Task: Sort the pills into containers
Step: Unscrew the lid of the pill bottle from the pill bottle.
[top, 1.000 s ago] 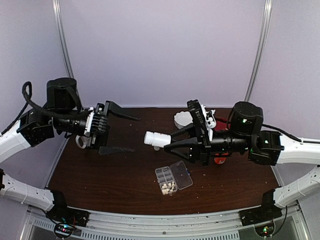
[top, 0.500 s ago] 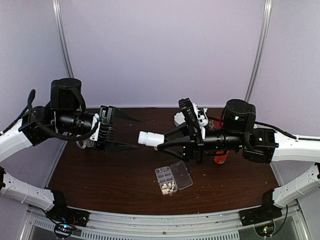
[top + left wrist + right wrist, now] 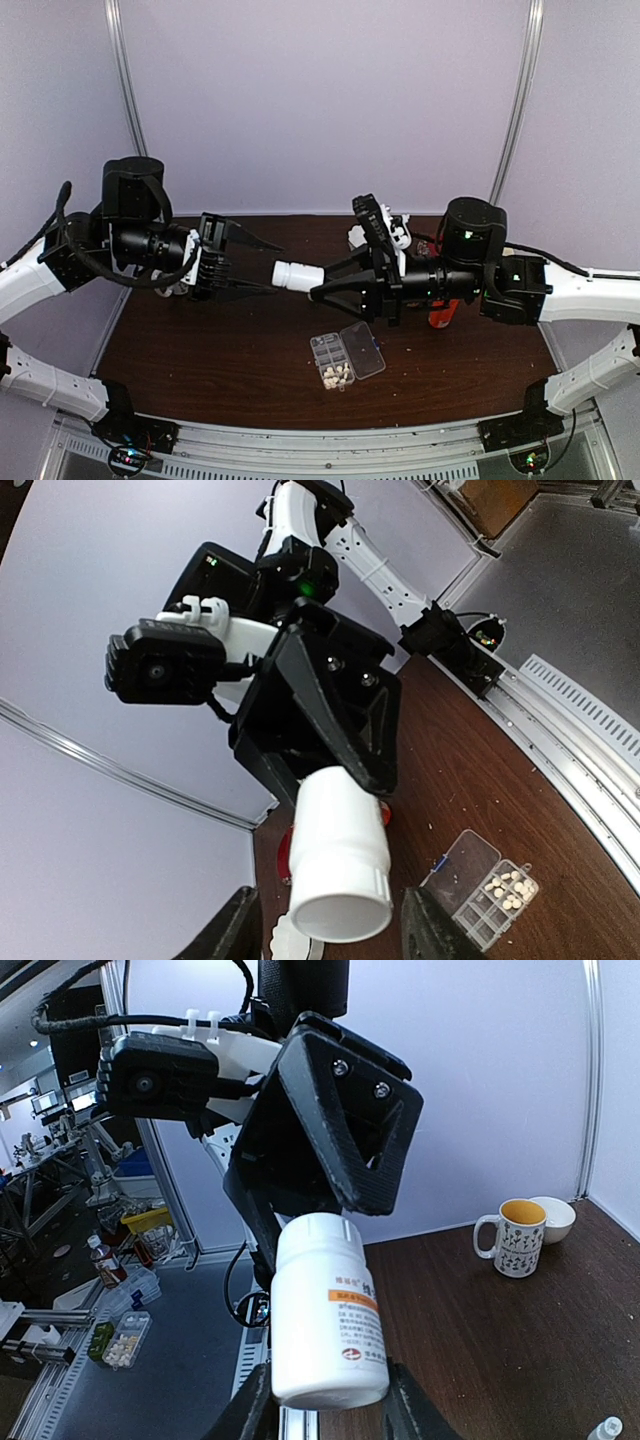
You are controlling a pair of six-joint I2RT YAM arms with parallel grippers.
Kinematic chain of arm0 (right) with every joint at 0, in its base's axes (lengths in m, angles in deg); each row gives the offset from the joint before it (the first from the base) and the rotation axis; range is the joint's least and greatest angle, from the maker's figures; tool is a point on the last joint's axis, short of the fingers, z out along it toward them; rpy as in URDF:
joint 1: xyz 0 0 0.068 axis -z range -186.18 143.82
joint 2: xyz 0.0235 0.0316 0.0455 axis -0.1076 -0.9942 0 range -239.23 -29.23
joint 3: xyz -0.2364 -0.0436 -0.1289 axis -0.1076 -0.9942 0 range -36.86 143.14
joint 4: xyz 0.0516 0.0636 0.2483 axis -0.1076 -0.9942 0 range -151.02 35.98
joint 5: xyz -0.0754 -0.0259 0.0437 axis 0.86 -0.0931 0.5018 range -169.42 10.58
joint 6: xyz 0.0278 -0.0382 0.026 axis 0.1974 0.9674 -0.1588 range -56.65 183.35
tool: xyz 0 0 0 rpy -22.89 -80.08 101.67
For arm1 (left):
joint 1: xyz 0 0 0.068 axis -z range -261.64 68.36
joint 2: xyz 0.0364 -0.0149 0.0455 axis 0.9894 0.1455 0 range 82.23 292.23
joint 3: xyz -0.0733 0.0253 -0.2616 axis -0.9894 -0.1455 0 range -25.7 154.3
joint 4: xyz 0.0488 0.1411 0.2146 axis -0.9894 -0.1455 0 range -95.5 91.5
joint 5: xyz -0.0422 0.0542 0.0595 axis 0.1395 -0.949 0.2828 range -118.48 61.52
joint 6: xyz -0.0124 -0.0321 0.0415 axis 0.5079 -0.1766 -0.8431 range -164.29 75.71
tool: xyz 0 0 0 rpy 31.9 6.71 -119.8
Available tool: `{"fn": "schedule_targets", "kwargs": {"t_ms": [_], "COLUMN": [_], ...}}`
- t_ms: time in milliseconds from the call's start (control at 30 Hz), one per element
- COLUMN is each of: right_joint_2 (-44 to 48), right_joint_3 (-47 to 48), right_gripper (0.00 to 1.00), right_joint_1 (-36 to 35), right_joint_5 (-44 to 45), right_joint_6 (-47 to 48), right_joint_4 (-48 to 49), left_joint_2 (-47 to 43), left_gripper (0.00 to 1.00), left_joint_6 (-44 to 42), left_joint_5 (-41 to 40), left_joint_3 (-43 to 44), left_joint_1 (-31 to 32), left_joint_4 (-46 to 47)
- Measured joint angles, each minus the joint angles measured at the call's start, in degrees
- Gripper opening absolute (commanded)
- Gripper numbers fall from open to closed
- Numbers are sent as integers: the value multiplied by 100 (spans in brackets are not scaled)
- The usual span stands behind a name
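Note:
My right gripper [image 3: 325,281] is shut on a white pill bottle [image 3: 297,274] and holds it level above the table, cap toward the left arm. In the right wrist view the bottle [image 3: 325,1310] sits between my fingers, label up. My left gripper [image 3: 272,267] is open, one jaw on each side of the cap with a gap on both sides. The left wrist view faces the round cap end of the bottle [image 3: 340,860]. The clear organiser box [image 3: 347,358] lies open on the table below, with pills [image 3: 337,376] in its near cells. The same pills [image 3: 508,888] also show in the left wrist view.
An orange bottle [image 3: 441,313] stands under the right arm. A white ridged dish [image 3: 365,238] sits at the back. A patterned mug [image 3: 515,1237] and a white bowl [image 3: 555,1218] stand at the table's left side. A tiny white bottle [image 3: 607,1428] is near the table's middle.
My right arm has carried the bottle leftward until its cap lies between the left jaws. The left jaws have narrowed around the cap.

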Motion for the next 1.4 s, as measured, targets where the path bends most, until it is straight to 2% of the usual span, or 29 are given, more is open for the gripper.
{"fn": "schedule_targets", "kwargs": {"t_ms": [133,333,467,500,567,633,767,833,1000,1067,1200,1300,1400], "right_joint_2": [-9,-24,-28,-28,-31,-31,-57,-72,-76,-76,-83,-83,-83], "right_joint_3": [9,15,17,17,17,17,17,17,17,17,17,17,17], "right_gripper": [20,20,20,20,20,20,20,20,21,26,45,60,63], "right_joint_1": [0,0,0,0,0,0,0,0,0,0,0,0,0], "right_joint_5": [-26,-31,-48,-52,-52,-50,-52,-50,-52,-52,-57,-72,-96], "right_joint_6": [-11,-42,-48,-52,-50,-52,-85,-103,-129,-133,-144,-164,-249], "right_joint_4": [37,39,35,37,37,39,44,46,74,76,79,122,258], "left_joint_2": [17,37,37,37,37,37,72,76,76,76,76,76,76], "left_gripper": [47,29,23,24,39,50,53,48,28,21,13,10,10], "left_joint_6": [-4,-33,-52,-50,-42,-26,11,7,-2,4,-2,0,0], "left_joint_5": [0,11,11,11,9,7,7,7,9,9,7,7,4], "left_joint_3": [0,0,0,0,0,0,2,0,2,2,4,4,4], "left_joint_1": [0,0,9,11,11,15,57,63,70,68,68,70,74], "left_joint_4": [-2,-15,-39,-42,-42,-39,-44,-46,-50,-44,-44,-50,-50]}}
